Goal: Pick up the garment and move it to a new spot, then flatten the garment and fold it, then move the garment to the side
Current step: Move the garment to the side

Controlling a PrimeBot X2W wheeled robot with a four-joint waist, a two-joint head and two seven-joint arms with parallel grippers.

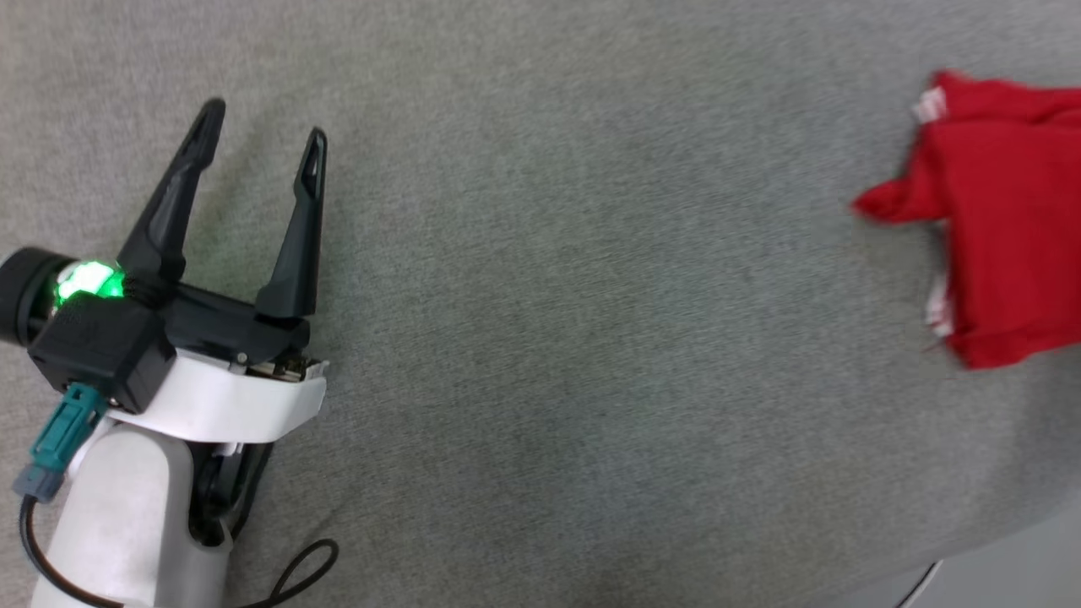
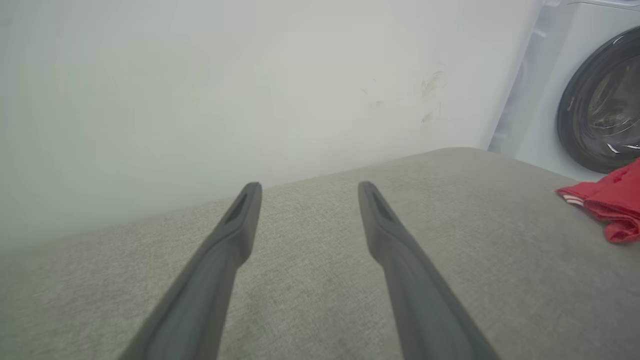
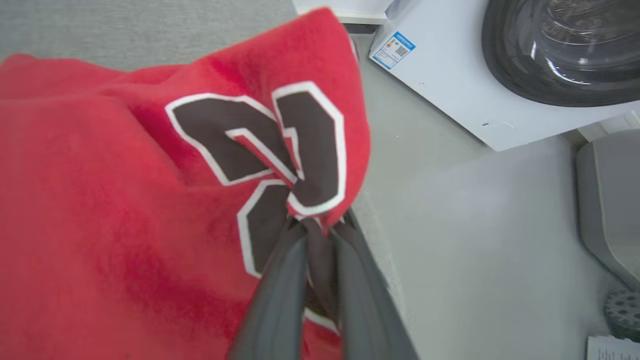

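Garment is pinched in the closed right claw; left claw gapes wide, well apart from it.

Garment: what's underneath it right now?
Grey surface shows beside the garment, which the right gripper pinches. The patch directly beneath the cloth is covered.

The left pincer has black fingers, white wrist, green light and teal plug.
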